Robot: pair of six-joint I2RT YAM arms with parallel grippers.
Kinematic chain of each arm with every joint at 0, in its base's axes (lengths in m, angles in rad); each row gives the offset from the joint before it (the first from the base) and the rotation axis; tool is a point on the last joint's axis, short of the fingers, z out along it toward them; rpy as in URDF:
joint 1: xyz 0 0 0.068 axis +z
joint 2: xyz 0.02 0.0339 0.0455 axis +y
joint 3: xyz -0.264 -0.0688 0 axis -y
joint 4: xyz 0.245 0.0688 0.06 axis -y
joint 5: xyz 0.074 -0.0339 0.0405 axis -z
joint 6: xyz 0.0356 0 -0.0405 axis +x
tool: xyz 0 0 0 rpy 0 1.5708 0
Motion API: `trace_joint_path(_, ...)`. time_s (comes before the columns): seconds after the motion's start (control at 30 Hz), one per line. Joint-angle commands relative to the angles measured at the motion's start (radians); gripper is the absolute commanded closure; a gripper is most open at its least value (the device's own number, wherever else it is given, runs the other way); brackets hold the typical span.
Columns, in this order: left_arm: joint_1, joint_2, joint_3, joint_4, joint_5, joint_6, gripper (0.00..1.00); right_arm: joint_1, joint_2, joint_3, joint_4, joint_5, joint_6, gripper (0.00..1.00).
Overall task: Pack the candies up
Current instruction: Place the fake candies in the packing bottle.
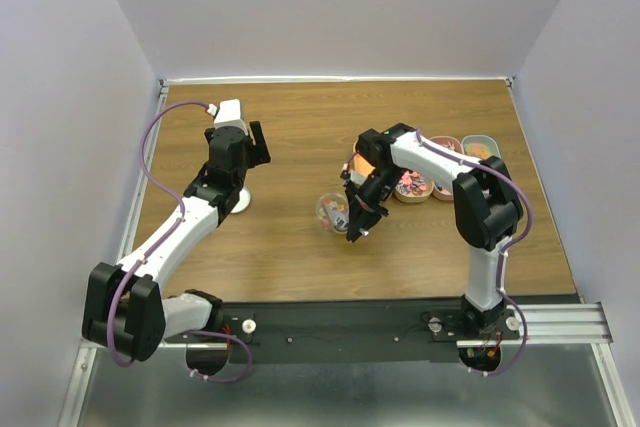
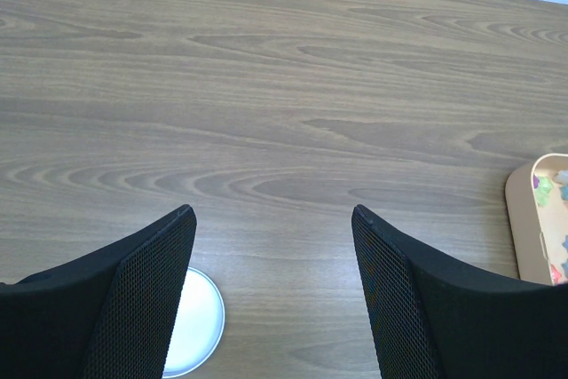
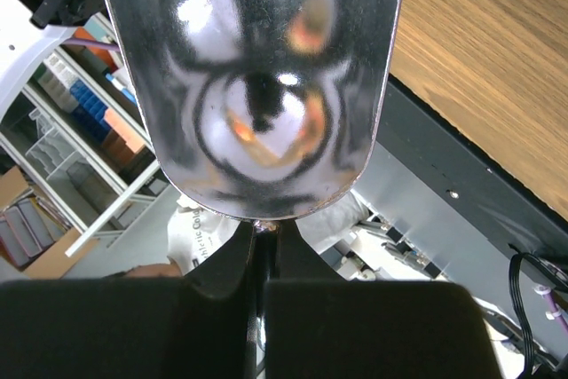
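Scoop [image 3: 257, 68] in right claw [image 3: 259, 259], candies [image 1: 331, 211] just beside.

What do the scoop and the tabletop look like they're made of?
Scoop: polished metal, likely steel; it mirrors its surroundings with bright glare. Tabletop: brown wood grain, smooth and matte; whether solid wood or laminate cannot be told.

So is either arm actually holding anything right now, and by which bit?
The right end effector grips a shiny metal scoop by its thin handle, close to the bowl. The left end effector is open and empty.
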Motion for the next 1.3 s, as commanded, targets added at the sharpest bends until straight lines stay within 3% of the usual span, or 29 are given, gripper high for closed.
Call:
trace_joint_path(0.0,0.008,-0.009,0.003,0.007,-0.013,0.007,0.21,-0.004,-0.017,0.015,-0.017,-0.035,0.001,0.99)
trace_joint_path(0.23,0.006,-0.009,0.003,0.009,-0.011,0.005,0.21,-0.004,-0.023,0.023,-0.01,-0.038,-0.002,0.99)
trace_joint_path(0.77,0.008,0.003,0.006,0.012,-0.002,0.002,0.21,-0.001,-0.069,0.067,-0.004,0.263,-0.057,0.99)
trace_joint_path(1.27,0.008,0.029,-0.006,0.022,0.071,-0.019,0.21,0.045,-0.22,-0.066,0.213,0.51,-0.092,0.99)
